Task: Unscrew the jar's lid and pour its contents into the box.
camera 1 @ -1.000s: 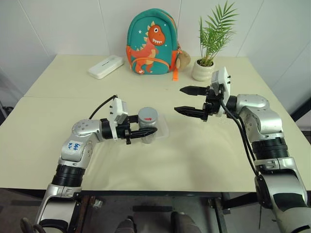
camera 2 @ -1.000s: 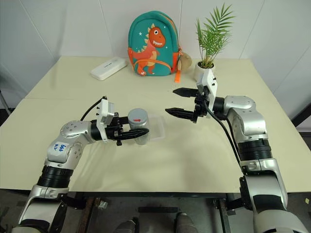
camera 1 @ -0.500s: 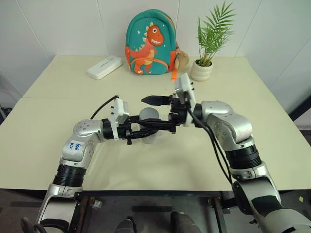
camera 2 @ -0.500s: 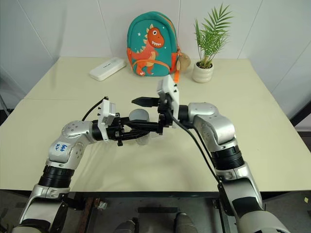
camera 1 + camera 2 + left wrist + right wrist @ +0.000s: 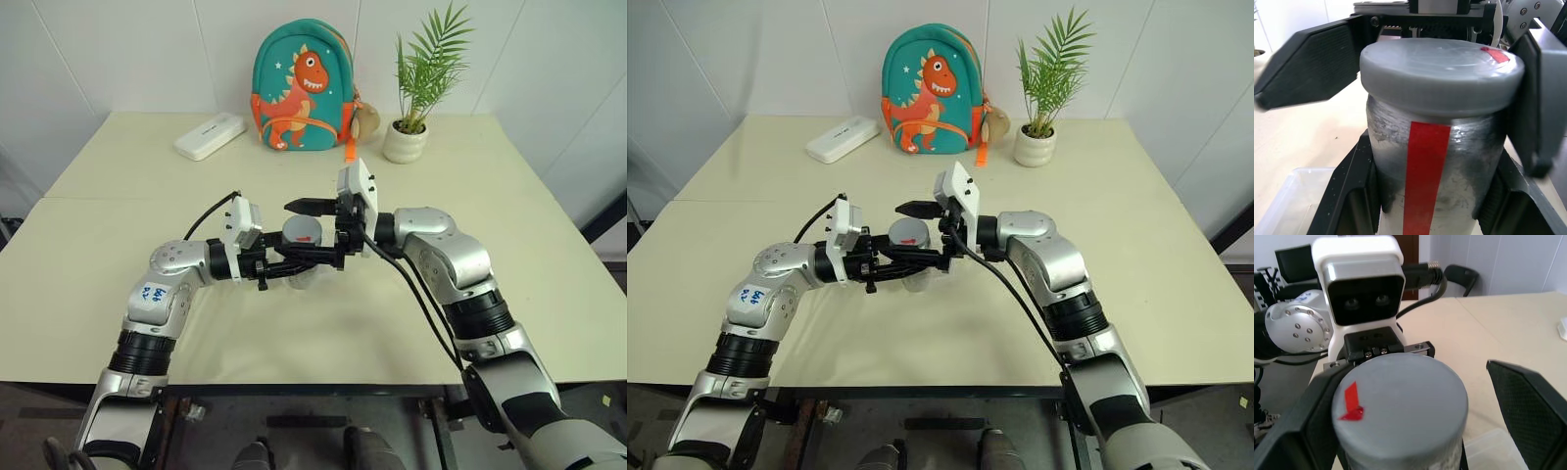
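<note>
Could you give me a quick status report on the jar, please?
Left gripper shut on small clear red-labelled jar. Right gripper open, straddling round grey lid, lid on. Nothing in the way.

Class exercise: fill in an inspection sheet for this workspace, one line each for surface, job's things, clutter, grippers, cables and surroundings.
Surface: cream table.
Job's things: jar upright, lid on; box beside it.
Clutter: white case, dinosaur backpack, potted plant along the far edge.
Grippers: left gripper shut on jar; right gripper open, fingers either side of lid.
Cables: black cable along the right arm.
Surroundings: white walls.
</note>
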Controlling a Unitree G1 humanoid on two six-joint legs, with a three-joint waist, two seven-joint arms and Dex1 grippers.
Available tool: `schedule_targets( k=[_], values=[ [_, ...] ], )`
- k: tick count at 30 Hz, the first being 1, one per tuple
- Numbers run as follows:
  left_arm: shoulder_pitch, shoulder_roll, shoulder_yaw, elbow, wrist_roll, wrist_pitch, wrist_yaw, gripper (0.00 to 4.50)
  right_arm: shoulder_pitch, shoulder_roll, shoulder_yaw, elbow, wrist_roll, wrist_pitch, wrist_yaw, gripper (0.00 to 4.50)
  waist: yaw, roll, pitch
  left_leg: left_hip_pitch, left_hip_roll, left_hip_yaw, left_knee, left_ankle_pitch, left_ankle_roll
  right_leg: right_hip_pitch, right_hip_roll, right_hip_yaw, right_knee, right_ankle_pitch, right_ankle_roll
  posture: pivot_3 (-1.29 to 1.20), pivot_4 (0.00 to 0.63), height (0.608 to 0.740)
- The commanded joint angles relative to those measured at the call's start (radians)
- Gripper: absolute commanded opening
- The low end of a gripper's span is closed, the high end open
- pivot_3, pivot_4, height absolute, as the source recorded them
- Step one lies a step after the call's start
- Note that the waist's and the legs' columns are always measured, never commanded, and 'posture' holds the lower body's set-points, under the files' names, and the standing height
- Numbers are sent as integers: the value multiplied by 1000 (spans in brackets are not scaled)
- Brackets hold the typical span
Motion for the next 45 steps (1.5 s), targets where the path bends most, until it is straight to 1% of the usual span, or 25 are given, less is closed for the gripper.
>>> schedule_targets(
  k=[1, 7, 11, 16, 21, 25, 31, 35, 40, 45],
  values=[
    [-7, 8, 1, -44, -14, -8, -23, 1972, -13, -51, -107, -11, 27, -11, -15, 4475, -1, 0, 0, 0, 0, 0, 0, 0, 0, 0, 0, 0, 0, 0, 0, 0, 150, 740],
    [5, 13, 7, -53, -16, -9, -17, 1972, 32, -139, -191, -12, 93, 2, 12, 4475, 3, 0, 0, 0, 0, 0, 1, 0, 0, 0, 0, 0, 0, 0, 0, 0, 150, 740],
    [17, 14, 13, -65, -17, -4, -12, 1972, 71, -192, -235, 1, 94, 5, 16, 4475, 6, 0, 0, 0, 0, 0, 0, 0, 0, 0, 0, 0, 0, 0, 0, 0, 150, 740],
    [24, 18, 17, -72, -18, 0, -11, 1972, 97, -204, -243, -27, 113, 22, 37, 4475, -3, 0, 0, 0, 0, 0, 1, 0, 0, 0, 0, 1, 1, 0, 0, 0, 150, 740],
    [21, 21, 18, -68, -17, 2, -12, 1972, 57, -146, -215, -66, 139, 40, 25, 4475, -5, 0, 0, 1, 0, 0, 2, 0, 0, 0, 0, 1, 3, 0, 0, 0, 150, 740],
    [15, 21, 17, -65, -16, 4, -14, 1972, 29, -98, -156, -134, 134, 77, 19, 4475, -4, 0, 0, 1, 0, 0, 3, 0, 0, 0, 1, 1, 4, 0, 0, 0, 150, 740],
    [11, 14, 12, -58, -15, 6, -13, 1972, 6, -63, -69, -194, 127, 148, 14, 4475, 0, 0, 0, 1, 0, 0, 3, 0, 0, 0, 1, 1, 3, 0, 0, 0, 150, 740],
    [9, 10, 11, -51, -14, 3, -14, 1972, -6, -16, -37, -185, 108, 157, -29, 4475, -2, 0, 0, 1, 0, 0, 3, 0, 0, 0, 1, 1, 4, 0, 0, 0, 150, 740],
    [4, 7, 7, -49, -21, 8, -24, 1972, -27, 30, -12, -145, 44, 115, -89, 4475, -3, 0, 0, 1, 0, 0, 3, 0, 0, 0, 1, 1, 4, 0, 0, 0, 150, 740],
    [0, 1, 8, -41, -19, 5, -24, 1972, -31, 39, -17, -134, 28, 106, -93, 4475, -1, 0, 0, 1, 0, 0, 3, 0, 0, 0, 1, 1, 4, 0, 0, 0, 150, 740]
  ],
)
